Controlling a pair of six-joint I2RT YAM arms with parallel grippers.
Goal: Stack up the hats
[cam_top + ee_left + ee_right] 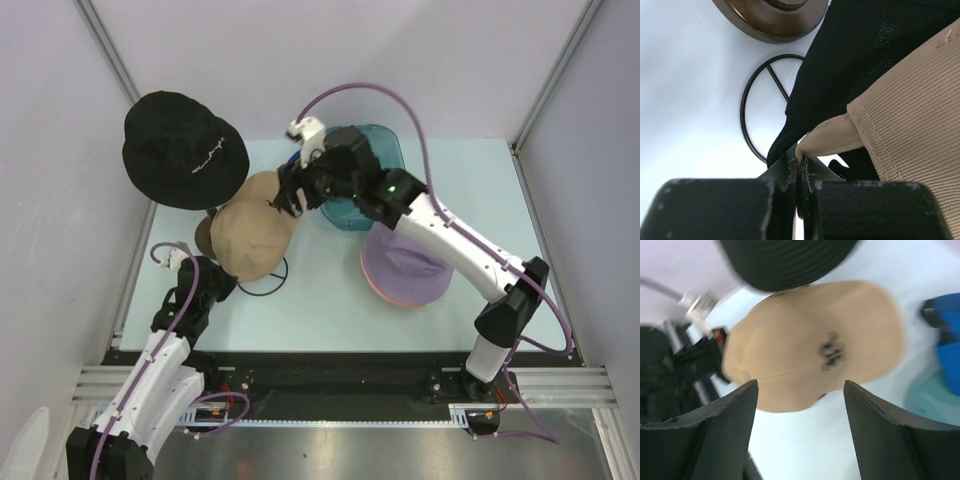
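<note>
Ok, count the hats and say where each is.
4. Black bucket hat far left; tan cap beside it, pinched in the left hand; blue hat mostly hidden under the right arm; lavender bucket hat centre-right, a pink rim beneath hinting at another.

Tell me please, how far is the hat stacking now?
Done: the lavender hat lies on a pink hat. In hand: the left gripper pinches the tan cap; the right gripper is open near it. Left: black hat and blue cap lie apart.
</note>
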